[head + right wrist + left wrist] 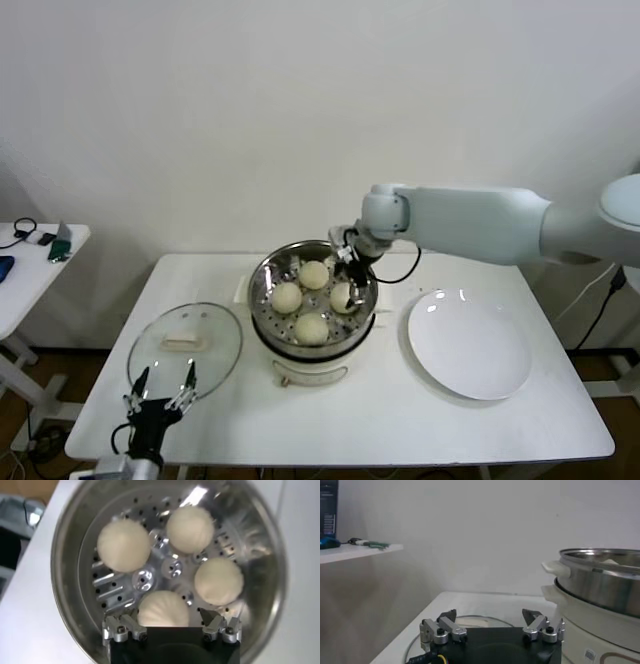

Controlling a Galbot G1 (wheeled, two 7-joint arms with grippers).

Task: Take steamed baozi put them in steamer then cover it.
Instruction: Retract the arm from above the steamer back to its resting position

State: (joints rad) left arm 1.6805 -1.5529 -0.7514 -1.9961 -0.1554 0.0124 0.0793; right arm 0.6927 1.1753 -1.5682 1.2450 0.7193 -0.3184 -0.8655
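The steamer [262, 278] stands mid-table on its white base, and several cream-white baozi lie on its perforated bottom [145, 582]. My right gripper [348, 284] hangs open just inside the steamer's right rim. In the right wrist view this gripper [167, 614] straddles one baozi [162, 607], which rests on the steamer floor with a gap to at least one fingertip [206, 614]. The glass cover [215, 350] with its cream handle lies flat on the table, left of the steamer. My left gripper [166, 378] waits open at the cover's near edge, and in the left wrist view it [489, 614] holds nothing.
A white plate [470, 345] lies right of the steamer. The steamer's side handle [555, 569] juts toward the cover [470, 622]. A small side table [30, 265] with cables and gadgets stands far left. A wall is close behind the table.
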